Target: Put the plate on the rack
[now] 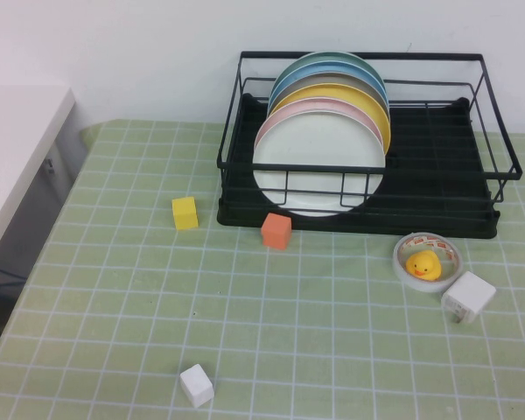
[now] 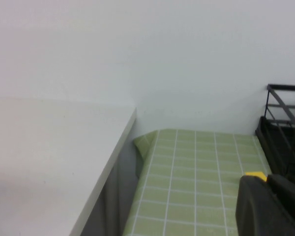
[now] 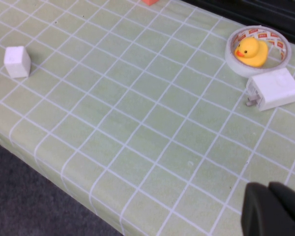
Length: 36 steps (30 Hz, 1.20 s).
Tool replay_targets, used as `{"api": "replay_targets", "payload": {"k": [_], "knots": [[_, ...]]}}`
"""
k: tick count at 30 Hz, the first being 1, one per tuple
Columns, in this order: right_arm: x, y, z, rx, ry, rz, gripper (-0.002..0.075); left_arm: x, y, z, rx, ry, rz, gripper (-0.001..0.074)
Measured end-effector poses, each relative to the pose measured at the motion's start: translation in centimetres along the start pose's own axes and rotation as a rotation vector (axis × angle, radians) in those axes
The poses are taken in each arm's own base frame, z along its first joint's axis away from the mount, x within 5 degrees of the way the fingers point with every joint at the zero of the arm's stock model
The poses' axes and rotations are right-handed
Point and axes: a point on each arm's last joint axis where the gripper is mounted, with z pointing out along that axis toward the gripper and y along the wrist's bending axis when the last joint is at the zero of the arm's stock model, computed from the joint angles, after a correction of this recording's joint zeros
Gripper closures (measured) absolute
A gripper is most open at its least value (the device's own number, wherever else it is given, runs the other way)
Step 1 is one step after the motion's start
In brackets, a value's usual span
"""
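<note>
Tools parked — several plates, racked

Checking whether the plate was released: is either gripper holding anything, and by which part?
Nothing visibly held. The plate stands in the rack; the left gripper and right gripper are barely visible.

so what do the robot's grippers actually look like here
Little shows. The left gripper appears only in its wrist view as a matte black, rounded block with a small yellow cube behind its top edge. The right gripper is a similar plain black block. No cables or markings visible; neither arm appears in the high view.

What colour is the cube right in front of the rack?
Orange; the cube shows best in the high view, before the rack.
</note>
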Motion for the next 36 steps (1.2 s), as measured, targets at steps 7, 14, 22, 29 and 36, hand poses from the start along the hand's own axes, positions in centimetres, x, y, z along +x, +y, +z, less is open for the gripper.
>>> {"api": "replay_targets", "payload": {"k": [7,14,22,29,36], "knots": [[0.00,0.00,0.00,0.000,0.000,0.000,0.0726,-0.52,-0.03,-0.86,0.006,-0.085,0.000,0.0736],[0.00,0.00,0.00,0.000,0.000,0.000,0.0726,-0.58,-0.16,-0.91,0.030,-0.093,-0.002,0.0736],[0.02,0.01,0.00,-0.001,0.002,0.000,0.0727,-0.58,-0.19,-0.91,0.035,-0.093,-0.003,0.0736],[0.02,0.01,0.00,-0.001,0.002,0.000,0.0727,-0.58,-0.22,-0.91,0.040,-0.093,-0.003,0.0736],[0.03,0.01,0.00,-0.001,0.004,0.000,0.0727,-0.55,-0.72,-0.95,0.136,-0.086,-0.011,0.0736]]}}
